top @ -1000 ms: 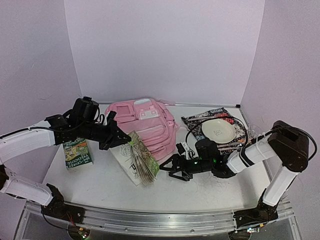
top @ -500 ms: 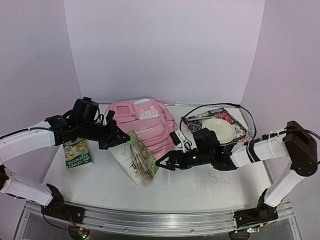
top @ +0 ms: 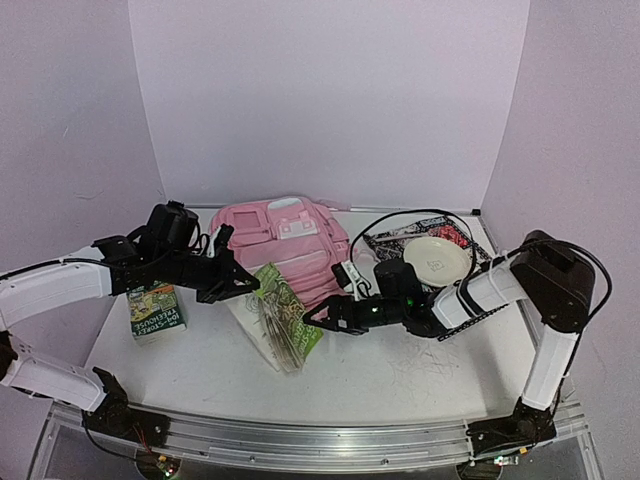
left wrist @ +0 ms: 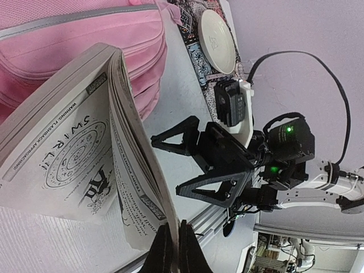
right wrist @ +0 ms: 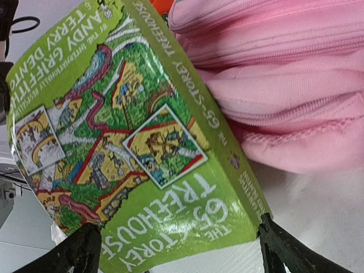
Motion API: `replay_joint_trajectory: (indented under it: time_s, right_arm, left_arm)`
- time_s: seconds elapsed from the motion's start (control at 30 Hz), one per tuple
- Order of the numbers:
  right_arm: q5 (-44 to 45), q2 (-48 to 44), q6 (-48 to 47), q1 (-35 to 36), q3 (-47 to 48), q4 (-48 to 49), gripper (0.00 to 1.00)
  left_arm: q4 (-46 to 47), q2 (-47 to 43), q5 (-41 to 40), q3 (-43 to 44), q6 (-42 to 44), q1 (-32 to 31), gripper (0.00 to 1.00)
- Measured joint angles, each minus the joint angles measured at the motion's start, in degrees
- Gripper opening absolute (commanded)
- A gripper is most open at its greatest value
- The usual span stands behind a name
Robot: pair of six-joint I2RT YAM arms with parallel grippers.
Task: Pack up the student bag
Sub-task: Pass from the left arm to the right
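— Fingers (right wrist: 78, 251) of the right gripper (top: 314, 318) stand wide apart, one at each side of the green book (right wrist: 131, 142), at its lower edge. Whether they touch it, I cannot tell.
— And the left gripper (left wrist: 170, 249)?
— Pinched together on a few leaves of that book, which hangs fanned open at a tilt.
— Where is the student bag (top: 290, 245)?
— Lying at the back middle of the table (top: 400, 372), front pockets up, just behind the green book; the book's spine is close to its pink side.
— What else, big to small?
— At back right a patterned cloth (top: 460, 232) with a cream plate (top: 435, 258) on it. At the left, near the left arm, a second green book (top: 157, 312) lies flat.
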Motion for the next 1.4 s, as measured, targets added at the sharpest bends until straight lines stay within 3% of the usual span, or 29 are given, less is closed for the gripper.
replay_joint_trajectory:
  time_s: [0.27, 0.5, 0.67, 0.9, 1.13, 1.4]
  right_arm:
    - [-5.1, 9.6, 1.3, -1.7, 2.4, 8.0, 0.94]
    - [-10.6, 16.1, 4.5, -1.8, 2.7, 19.1, 0.85]
    - [-13.7, 18.7, 6.4, -2.1, 3.8, 22.7, 0.66]
    - [-15.5, 20.8, 7.5, -2.2, 4.3, 22.4, 0.29]
    - [-18.1, 20.5, 6.3, -1.7, 4.1, 23.3, 0.01]
    - [-18.2, 16.9, 6.8, -1.8, 1.5, 21.4, 0.0]
  left_arm:
    - [0.1, 0.0, 0.4, -0.5, 2.5, 0.0, 0.0]
    - [0.4, 0.0, 0.3, -1.4, 3.4, 0.1, 0.0]
    - [1.0, -0.2, -0.1, -2.2, 3.8, 0.3, 0.0]
    - [1.1, -0.8, -1.2, -3.8, 4.0, 0.3, 0.01]
    - [0.6, -1.0, -3.9, -5.3, 4.9, 0.7, 0.14]
    - [-3.0, -1.2, -8.3, -4.5, 10.6, 0.9, 0.45]
